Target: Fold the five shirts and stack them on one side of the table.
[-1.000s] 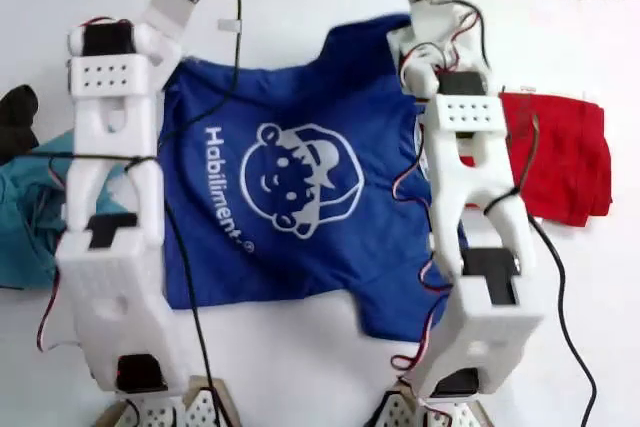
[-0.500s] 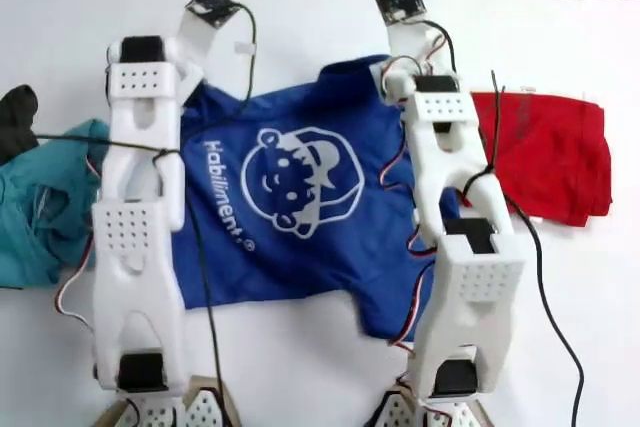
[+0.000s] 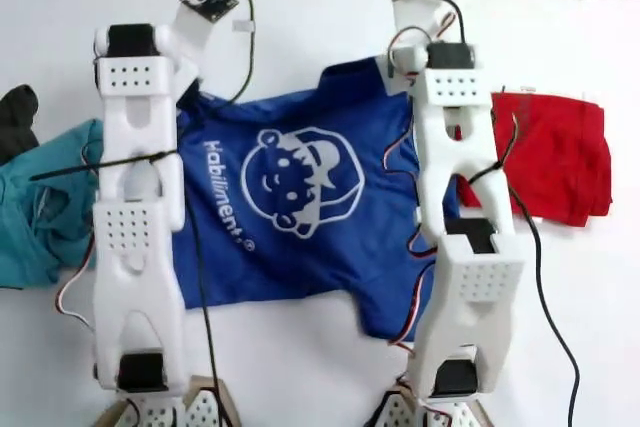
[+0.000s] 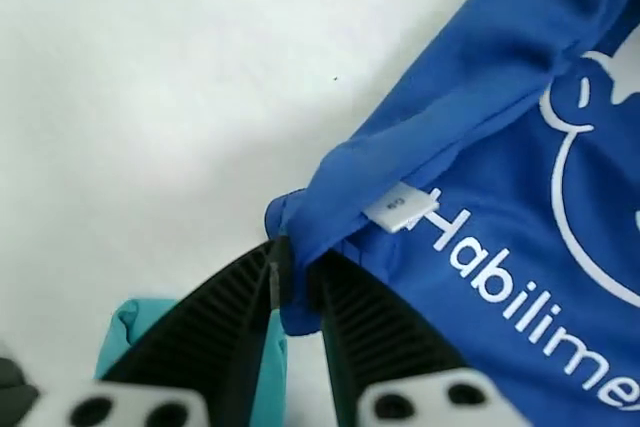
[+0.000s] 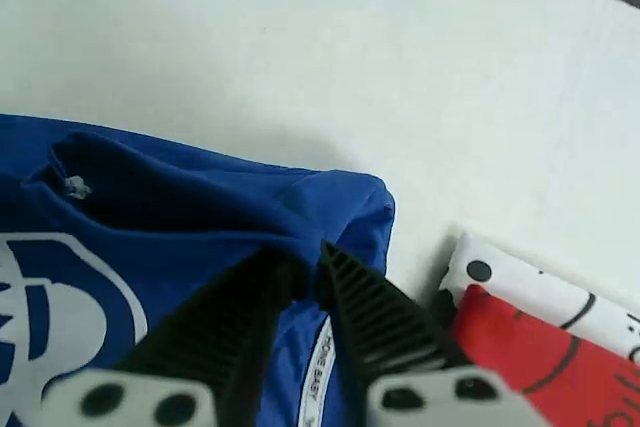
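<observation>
A blue shirt (image 3: pixel 290 207) with a white cartoon print lies spread across the table's middle. My left gripper (image 4: pixel 297 282) is shut on a fold of its hem near a white tag (image 4: pixel 400 207), at the shirt's far left corner (image 3: pixel 190 102). My right gripper (image 5: pixel 308 272) is shut on the blue shirt (image 5: pixel 200 207) at its far right corner (image 3: pixel 400 72). A folded red shirt (image 3: pixel 555 152) lies on a white dotted one (image 5: pixel 520 282) at the right. A crumpled teal shirt (image 3: pixel 40 197) lies at the left.
A dark garment (image 3: pixel 15 117) sits at the left edge beyond the teal shirt. Both white arms (image 3: pixel 135 207) stretch over the blue shirt from the near edge, with loose cables (image 3: pixel 545 277) trailing. Bare white table (image 3: pixel 300 17) lies beyond the shirt.
Both arms still hold the blue shirt's far corners. The left arm shifted right over the shirt's side.
</observation>
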Controlling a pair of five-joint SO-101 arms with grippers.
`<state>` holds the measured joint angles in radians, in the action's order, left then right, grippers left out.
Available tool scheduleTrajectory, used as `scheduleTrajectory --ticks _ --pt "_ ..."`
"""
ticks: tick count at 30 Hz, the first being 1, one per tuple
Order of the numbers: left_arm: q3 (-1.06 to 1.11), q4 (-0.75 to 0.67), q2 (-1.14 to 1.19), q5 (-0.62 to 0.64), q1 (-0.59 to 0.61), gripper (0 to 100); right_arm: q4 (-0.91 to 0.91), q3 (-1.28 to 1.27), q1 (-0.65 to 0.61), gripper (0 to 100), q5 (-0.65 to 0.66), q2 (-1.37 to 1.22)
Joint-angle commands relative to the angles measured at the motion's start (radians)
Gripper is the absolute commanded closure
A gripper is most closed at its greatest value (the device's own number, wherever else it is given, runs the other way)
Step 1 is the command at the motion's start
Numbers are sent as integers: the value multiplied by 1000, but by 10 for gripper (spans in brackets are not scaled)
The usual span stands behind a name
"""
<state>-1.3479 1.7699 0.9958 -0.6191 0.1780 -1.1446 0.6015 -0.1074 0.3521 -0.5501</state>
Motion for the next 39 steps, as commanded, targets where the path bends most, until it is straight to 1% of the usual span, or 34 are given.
scheduleTrajectory --ticks 1,4,13,15,18,24,29,32,36,39 --pt "13 21 -72 -2 11 974 -142 115 25 978 2 13" --pt "131 21 -172 -2 -9 974 -246 158 25 978 3 13" --pt "661 15 -551 -9 -44 973 -506 293 22 978 3 19" --pt "762 14 -637 -38 -44 973 -552 310 21 978 23 47" --pt "906 -17 -752 -61 -38 973 -582 311 21 978 41 114" --pt "1168 -94 -959 -64 -44 973 -621 269 22 978 43 257" --pt "1334 -126 -1109 -64 -38 973 -616 51 15 978 43 437" --pt "1423 -133 -1175 -80 -37 973 -578 -121 21 978 44 558" --pt "1524 -135 -1244 -104 -37 973 -484 -428 22 978 44 740" --pt "1586 -135 -1286 -106 -37 973 -377 -710 16 978 44 897"
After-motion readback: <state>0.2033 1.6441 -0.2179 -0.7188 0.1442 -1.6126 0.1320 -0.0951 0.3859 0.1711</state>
